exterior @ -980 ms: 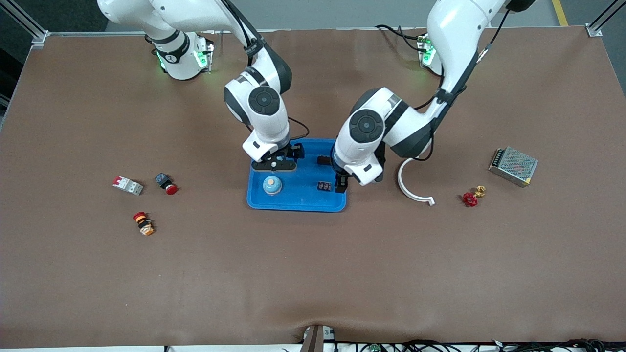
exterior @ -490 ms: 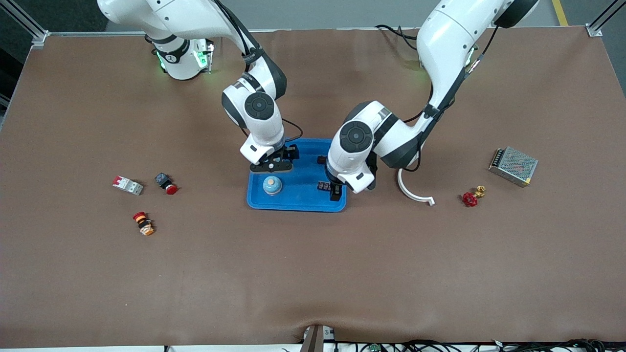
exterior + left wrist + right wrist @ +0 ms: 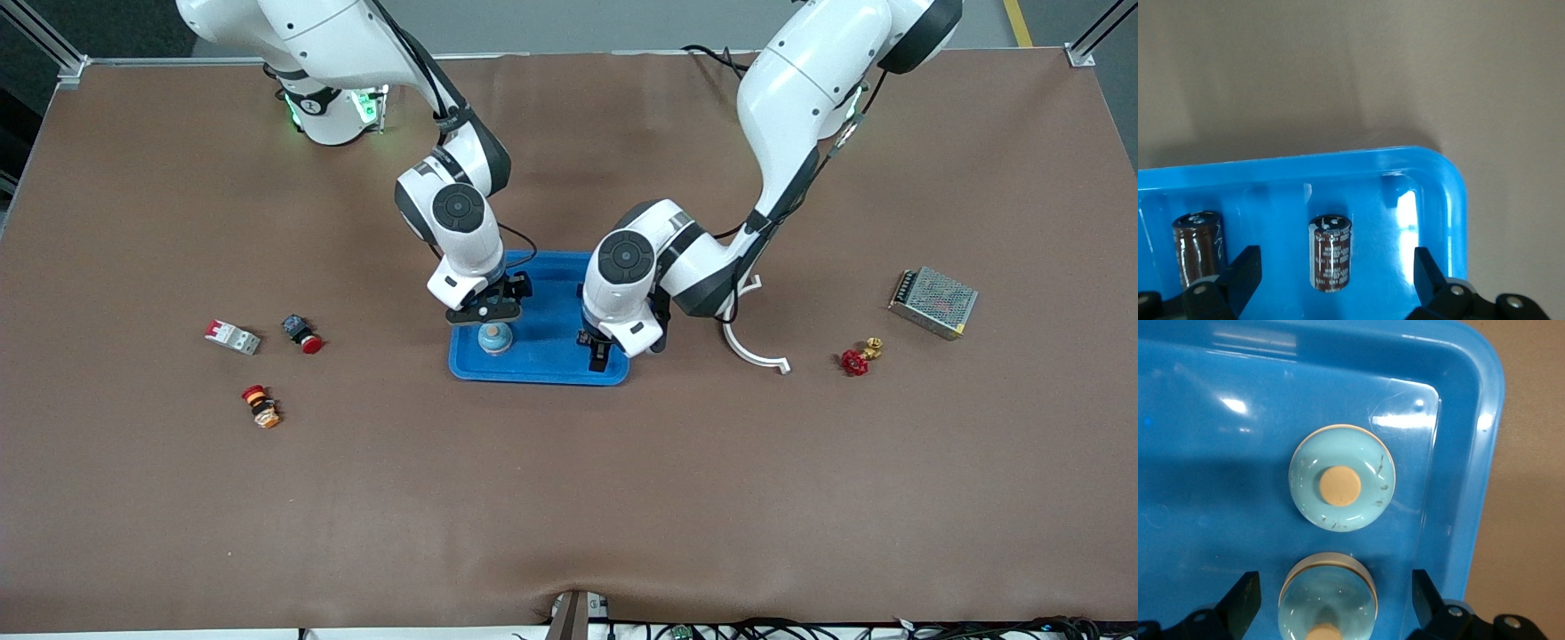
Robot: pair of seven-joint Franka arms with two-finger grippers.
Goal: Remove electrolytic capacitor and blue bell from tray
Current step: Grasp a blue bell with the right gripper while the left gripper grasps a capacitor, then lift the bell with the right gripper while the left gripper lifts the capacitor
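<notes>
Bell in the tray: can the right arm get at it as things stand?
Probably yes. The right gripper hangs open over the bell in the blue tray, with nothing covering it.

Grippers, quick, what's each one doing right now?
Left gripper: open, empty, over the capacitor.
Right gripper: open, empty, over the bell.

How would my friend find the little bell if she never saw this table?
Look for the blue tray in the middle of the brown table. The bell sits in it at the right arm's end, under the right claw. It is a round pale-blue dome with a tan button on top, unlike the dark cylinder capacitors.
</notes>
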